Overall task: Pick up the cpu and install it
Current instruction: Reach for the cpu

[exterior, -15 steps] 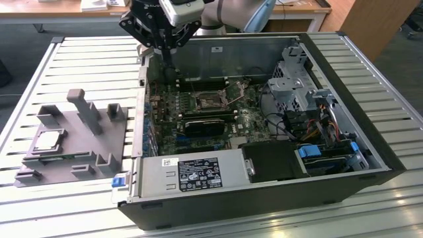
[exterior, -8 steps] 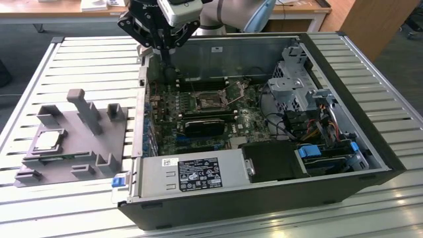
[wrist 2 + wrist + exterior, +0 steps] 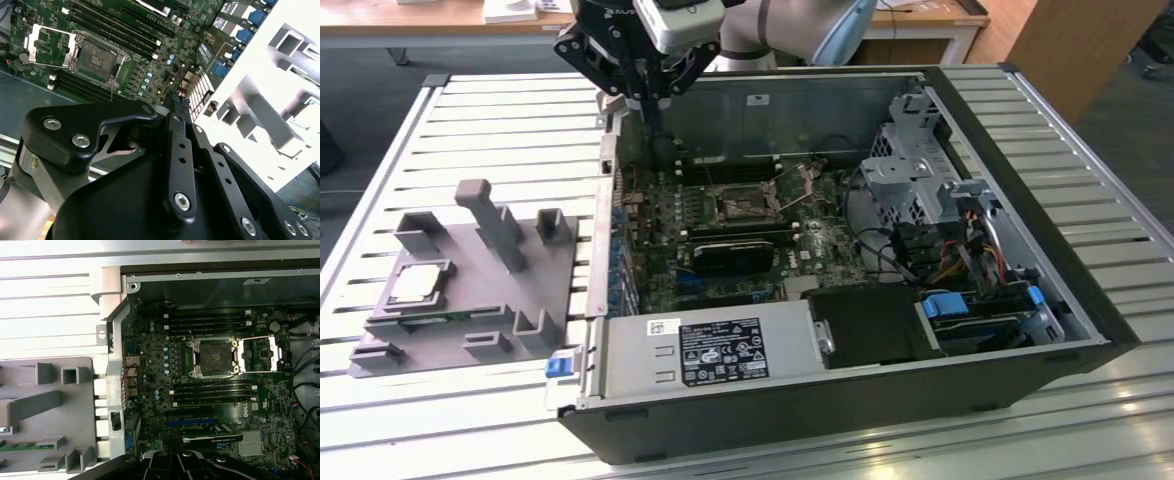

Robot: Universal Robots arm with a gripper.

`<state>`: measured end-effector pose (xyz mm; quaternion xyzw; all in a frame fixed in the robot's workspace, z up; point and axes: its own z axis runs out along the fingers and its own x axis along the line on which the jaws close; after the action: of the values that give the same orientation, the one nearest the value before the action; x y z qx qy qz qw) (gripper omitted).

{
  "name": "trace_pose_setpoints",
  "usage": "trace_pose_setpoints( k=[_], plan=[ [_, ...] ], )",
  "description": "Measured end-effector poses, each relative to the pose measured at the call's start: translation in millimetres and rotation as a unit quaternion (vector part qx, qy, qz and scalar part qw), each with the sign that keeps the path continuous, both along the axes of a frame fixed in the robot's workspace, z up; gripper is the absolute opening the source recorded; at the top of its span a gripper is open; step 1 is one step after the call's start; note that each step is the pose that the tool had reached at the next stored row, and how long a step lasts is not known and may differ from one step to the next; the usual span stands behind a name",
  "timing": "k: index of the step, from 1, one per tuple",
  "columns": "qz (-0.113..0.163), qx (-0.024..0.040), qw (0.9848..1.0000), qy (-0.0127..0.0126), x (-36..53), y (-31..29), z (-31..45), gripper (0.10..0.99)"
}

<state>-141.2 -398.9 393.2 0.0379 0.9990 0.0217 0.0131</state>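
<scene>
The cpu (image 3: 420, 284), a flat silvery square chip, lies in a recess of the grey fixture (image 3: 467, 300) on the exterior view's left, outside the computer case. My gripper (image 3: 656, 140) hangs over the case's back left corner, well away from the cpu, its fingers (image 3: 176, 100) shut together with nothing between them. The motherboard's cpu socket (image 3: 744, 205) stands open in the middle of the board, and both wrist views show it (image 3: 215, 357) (image 3: 95, 55) with its metal load plate (image 3: 257, 355) swung aside. Its bed looks bare.
The open black computer case (image 3: 1067, 300) lies on a slatted metal table (image 3: 480, 110). Inside are memory slots (image 3: 210, 322), a graphics card (image 3: 740, 252), a drive cage (image 3: 914, 150), cables (image 3: 961, 250) and the power supply (image 3: 707, 350). The fixture's upright posts (image 3: 494, 220) rise beside the cpu.
</scene>
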Motion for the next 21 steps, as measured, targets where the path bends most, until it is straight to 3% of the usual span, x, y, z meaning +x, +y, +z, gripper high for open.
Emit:
trace_pose_setpoints(
  k=[21],
  plan=[
    [0.000, 0.0000, 1.0000, 0.0000, -7.7, 0.0, -0.1, 0.106]
  ],
)
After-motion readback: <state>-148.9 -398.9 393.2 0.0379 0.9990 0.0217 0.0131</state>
